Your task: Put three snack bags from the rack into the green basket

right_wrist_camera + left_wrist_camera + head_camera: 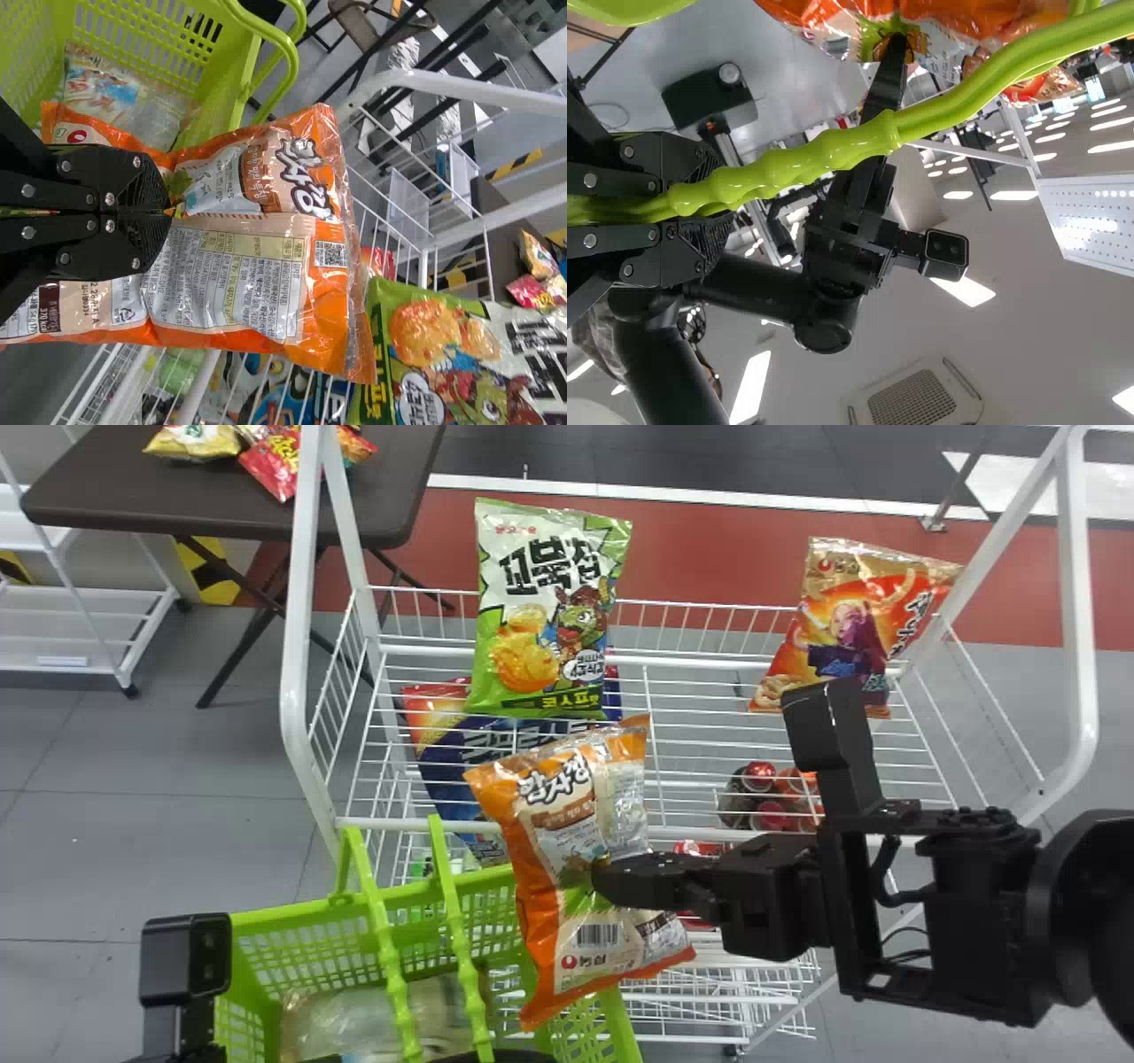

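In the head view my right gripper is pinched on the orange snack bag, which hangs over the right side of the green basket. The right wrist view shows my right gripper closed on the middle of this orange bag. My left gripper is at the basket's left; in the left wrist view, my left gripper is clamped on the green basket handle. A pale bag lies inside the basket. On the rack are a green bag and a red-gold bag.
A blue bag sits on the rack, below the green one. White rack posts rise on both sides, the left one just behind the basket. Cans show through the wires. A dark table with more bags stands at the back left.
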